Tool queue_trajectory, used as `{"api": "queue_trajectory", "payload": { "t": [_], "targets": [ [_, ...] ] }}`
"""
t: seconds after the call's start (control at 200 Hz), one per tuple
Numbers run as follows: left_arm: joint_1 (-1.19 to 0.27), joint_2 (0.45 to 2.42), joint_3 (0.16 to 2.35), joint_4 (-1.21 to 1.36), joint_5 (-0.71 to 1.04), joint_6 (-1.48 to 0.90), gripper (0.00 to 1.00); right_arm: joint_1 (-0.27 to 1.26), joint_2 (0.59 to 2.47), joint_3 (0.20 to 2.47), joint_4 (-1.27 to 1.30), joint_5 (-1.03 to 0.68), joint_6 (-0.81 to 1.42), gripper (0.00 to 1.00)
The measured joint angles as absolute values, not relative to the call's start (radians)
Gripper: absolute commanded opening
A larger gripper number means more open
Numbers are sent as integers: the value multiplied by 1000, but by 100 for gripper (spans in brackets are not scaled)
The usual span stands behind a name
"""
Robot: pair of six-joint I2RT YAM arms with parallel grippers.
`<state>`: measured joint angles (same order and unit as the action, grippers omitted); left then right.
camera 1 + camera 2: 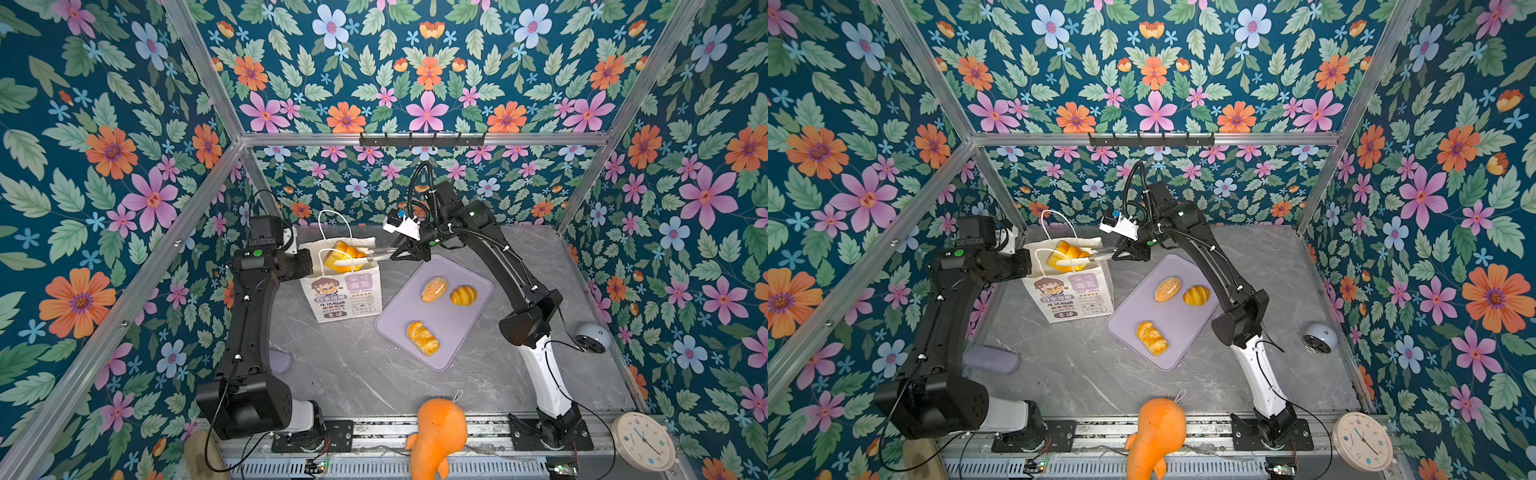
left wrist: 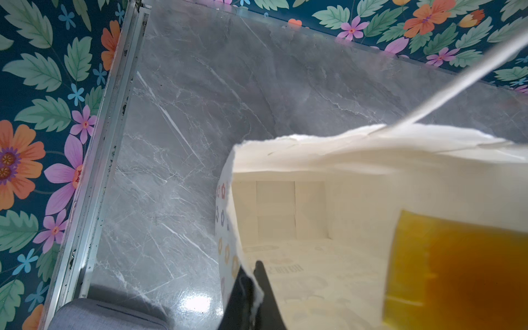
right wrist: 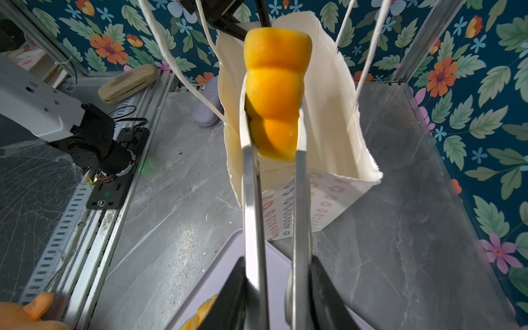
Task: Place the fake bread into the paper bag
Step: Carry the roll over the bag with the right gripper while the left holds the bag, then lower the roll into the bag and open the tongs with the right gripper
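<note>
The white paper bag (image 1: 340,295) (image 1: 1067,297) stands open at the back left of the table. My left gripper (image 2: 254,274) is shut on its rim, one finger inside and one outside. My right gripper (image 3: 278,260) (image 1: 409,251) is shut on metal tongs (image 3: 253,200), which clamp a blocky yellow-orange loaf piece (image 3: 274,94) (image 1: 345,255) (image 2: 457,271) over the bag's mouth. On the lilac tray (image 1: 457,332) lie a speckled bun (image 1: 434,289), a ridged croissant (image 1: 463,296) and a twisted roll (image 1: 423,338).
A big orange plush toy (image 1: 436,436) sits at the front edge, between the arm bases. A round clock (image 1: 642,440) lies front right, with a grey round device (image 1: 592,337) by the right wall. A lilac pouch (image 1: 990,359) lies near the left arm.
</note>
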<state>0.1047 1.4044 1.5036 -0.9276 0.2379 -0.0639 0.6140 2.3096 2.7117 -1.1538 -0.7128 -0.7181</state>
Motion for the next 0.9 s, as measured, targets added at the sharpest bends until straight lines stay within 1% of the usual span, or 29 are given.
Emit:
{"api": "queue_trajectory", "payload": {
  "t": [0.235, 0.445, 0.9],
  "targets": [
    [104, 1394, 1502, -919, 262, -54, 8, 625, 2318, 2712, -1137, -680, -736, 35],
    [102, 1382, 1496, -913, 272, -54, 6, 642, 2327, 2712, -1134, -644, -743, 36],
    [89, 1366, 1487, -892, 300, -54, 5, 671, 2326, 2711, -1150, -520, -777, 37]
  ]
}}
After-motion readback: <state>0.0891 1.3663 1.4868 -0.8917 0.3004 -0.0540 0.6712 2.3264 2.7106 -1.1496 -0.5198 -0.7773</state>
